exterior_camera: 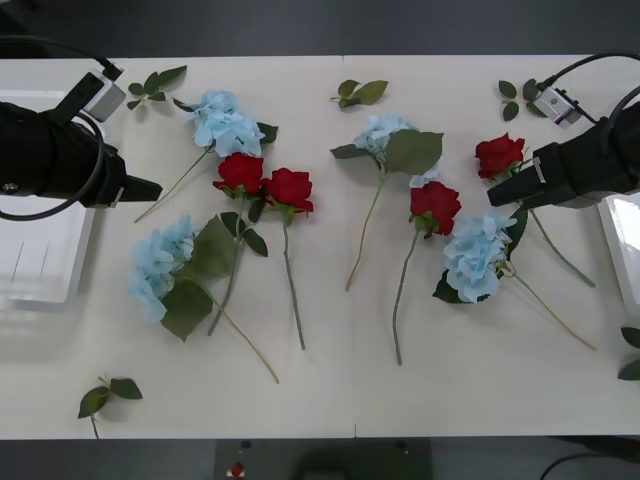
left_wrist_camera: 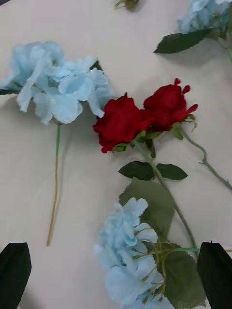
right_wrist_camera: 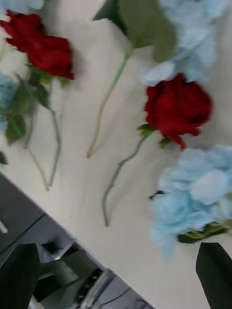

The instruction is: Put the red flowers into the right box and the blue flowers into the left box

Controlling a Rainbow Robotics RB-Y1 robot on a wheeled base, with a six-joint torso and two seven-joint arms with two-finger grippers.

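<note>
Several red flowers lie on the white table: a touching pair (exterior_camera: 240, 172) (exterior_camera: 290, 188) left of centre, one (exterior_camera: 435, 205) right of centre, one (exterior_camera: 498, 155) by my right gripper (exterior_camera: 500, 195). Several blue flowers (exterior_camera: 225, 120) (exterior_camera: 160, 265) (exterior_camera: 385, 132) (exterior_camera: 478, 255) lie among them. My left gripper (exterior_camera: 150, 188) hovers open between the two left blue flowers; its wrist view shows the red pair (left_wrist_camera: 121, 123) and a blue head (left_wrist_camera: 130, 260) near one finger (left_wrist_camera: 215, 270). The right gripper (right_wrist_camera: 116, 280) is open above a blue head (right_wrist_camera: 198, 193) and a rose (right_wrist_camera: 176, 108). The left box (exterior_camera: 40, 250) and right box (exterior_camera: 625, 250) sit at the table's ends.
Loose green leaf sprigs lie at the back left (exterior_camera: 155, 82), back centre (exterior_camera: 360, 92), back right (exterior_camera: 518, 95), front left (exterior_camera: 108, 393) and right edge (exterior_camera: 632, 352). Long stems cross the middle of the table. The front edge (exterior_camera: 320, 437) is bare but for the front left sprig.
</note>
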